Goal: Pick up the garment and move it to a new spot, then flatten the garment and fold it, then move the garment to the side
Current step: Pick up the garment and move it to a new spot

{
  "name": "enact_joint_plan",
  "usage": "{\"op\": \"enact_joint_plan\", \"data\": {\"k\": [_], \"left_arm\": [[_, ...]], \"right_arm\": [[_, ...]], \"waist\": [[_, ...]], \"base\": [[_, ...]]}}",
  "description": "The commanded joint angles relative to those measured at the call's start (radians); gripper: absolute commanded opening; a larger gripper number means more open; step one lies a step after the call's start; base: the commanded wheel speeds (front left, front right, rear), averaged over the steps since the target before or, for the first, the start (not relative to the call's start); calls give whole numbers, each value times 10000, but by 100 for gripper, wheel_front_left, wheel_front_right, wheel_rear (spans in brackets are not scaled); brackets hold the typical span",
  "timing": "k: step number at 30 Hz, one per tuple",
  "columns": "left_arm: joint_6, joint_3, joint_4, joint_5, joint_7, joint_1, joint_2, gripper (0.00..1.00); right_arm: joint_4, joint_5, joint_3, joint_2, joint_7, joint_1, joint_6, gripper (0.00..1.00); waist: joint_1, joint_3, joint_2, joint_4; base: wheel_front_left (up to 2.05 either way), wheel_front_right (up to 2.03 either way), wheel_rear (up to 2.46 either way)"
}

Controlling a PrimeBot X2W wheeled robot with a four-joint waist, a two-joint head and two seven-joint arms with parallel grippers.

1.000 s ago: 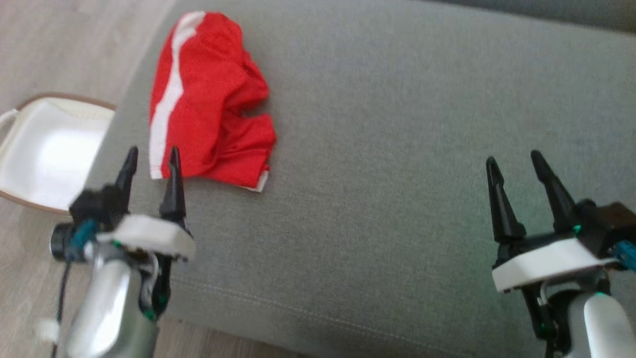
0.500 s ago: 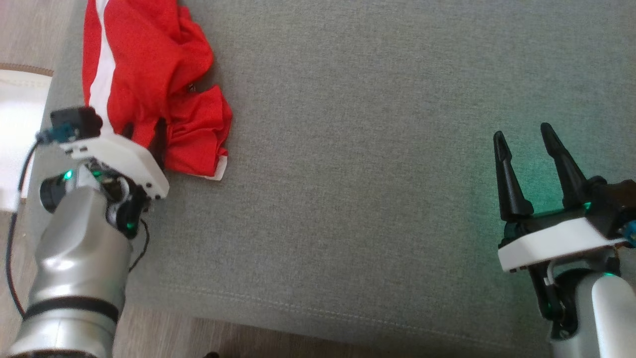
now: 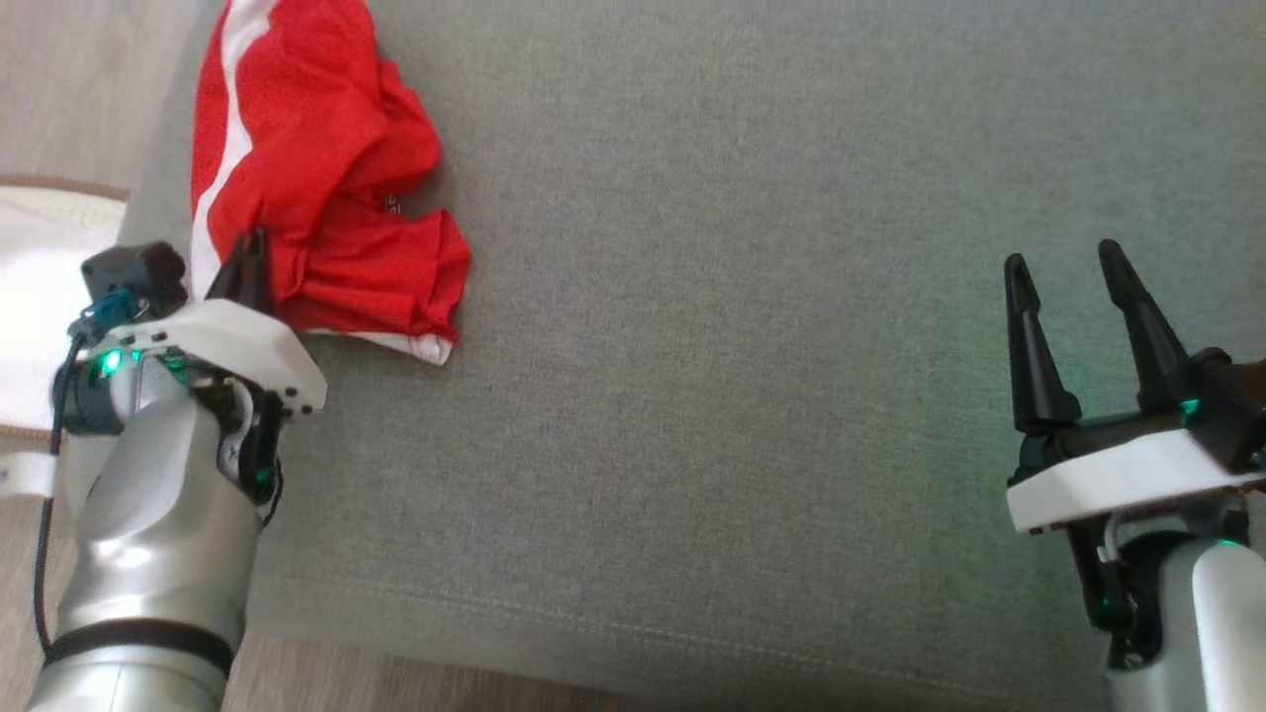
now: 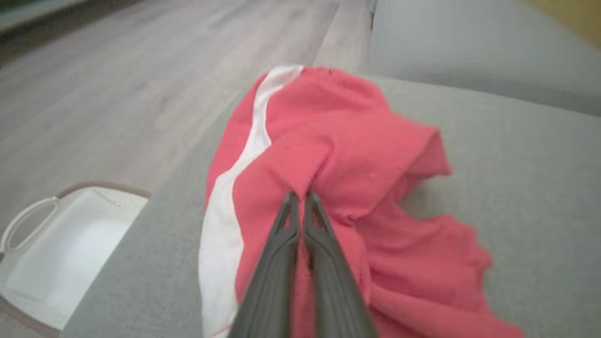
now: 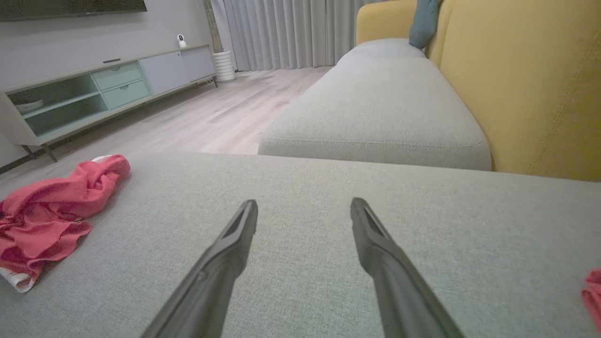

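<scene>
The garment [image 3: 316, 148] is red with a white stripe and lies crumpled at the far left of the grey sofa cushion [image 3: 742, 346]. My left gripper [image 3: 252, 262] sits on the garment's near edge. In the left wrist view its fingers [image 4: 299, 199] are pressed together with a fold of the red garment [image 4: 328, 150] pinched at the tips. My right gripper [image 3: 1061, 257] hovers open over bare cushion at the right, far from the cloth. Seen from the right wrist, that gripper [image 5: 304, 203] has nothing between its fingers, and the garment [image 5: 51, 206] lies at the far left.
A white basket [image 3: 40, 297] stands on the wooden floor just left of the cushion's edge. A yellow backrest [image 5: 526, 84] rises behind the sofa. A scrap of red cloth [image 5: 592, 286] shows at the right wrist view's right edge.
My left gripper reached forward onto the garment's near edge and shut on a fold. The head camera shifted. The right gripper stayed open in place.
</scene>
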Motion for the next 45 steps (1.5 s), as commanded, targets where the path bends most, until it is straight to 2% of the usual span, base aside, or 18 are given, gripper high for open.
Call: {"op": "enact_joint_plan", "data": {"k": [1,7,13,19,23,29,34,38,39,40,41,45], "left_arm": [[197,255,-686,137,-166,-50,527,0],[781,491,-3814,510,-224,1298,614,0],[1232,272,-7032,727,44,3090,563,0],[1263,-575,-9462,708,1050,4403,160,0],[1031,-1363,-9884,700,1479,4529,-256,0],[624,-2317,-9558,661,1513,3725,-894,0],[587,-2864,-8888,506,1355,2993,-1196,0],[658,-3278,-8171,184,1274,2667,-1298,0],[702,-3359,-7992,87,1253,2636,-1310,33],[735,-3449,-7849,-11,1191,2611,-1319,77],[762,-3565,-7725,-72,1136,2588,-1326,100],[762,-3995,-7609,-97,828,2506,-1336,100]], "right_arm": [[-354,43,196,47,-110,66,39,100],[-401,181,181,112,-265,376,39,100],[-426,400,157,143,-378,697,39,100],[-475,761,159,148,-444,885,39,100],[-449,927,216,149,-502,834,39,100],[-310,1094,291,149,-633,625,39,100],[-133,1280,371,150,-819,441,39,100],[50,1467,395,150,-1042,371,39,100],[114,1506,405,150,-1095,365,39,100],[170,1534,419,150,-1154,359,39,100],[221,1554,427,150,-1214,356,39,100],[377,1591,426,150,-1344,356,39,100]], "waist": [[0,-327,0,-19],[0,-1109,0,-212],[0,-1713,0,-707],[0,-1794,0,-1587],[0,-1556,0,-2374],[0,-1016,0,-3680],[0,-489,0,-4670],[0,-154,0,-5093],[0,-112,0,-5149],[0,-70,0,-5181],[0,-42,0,-5190],[0,-36,0,-5105]], "base": [[0,0,0],[0,0,0],[0,0,0],[0,0,0],[0,0,0],[0,0,0],[0,0,0],[0,0,0],[0,0,0],[0,0,0],[0,0,0],[0,0,0]]}}
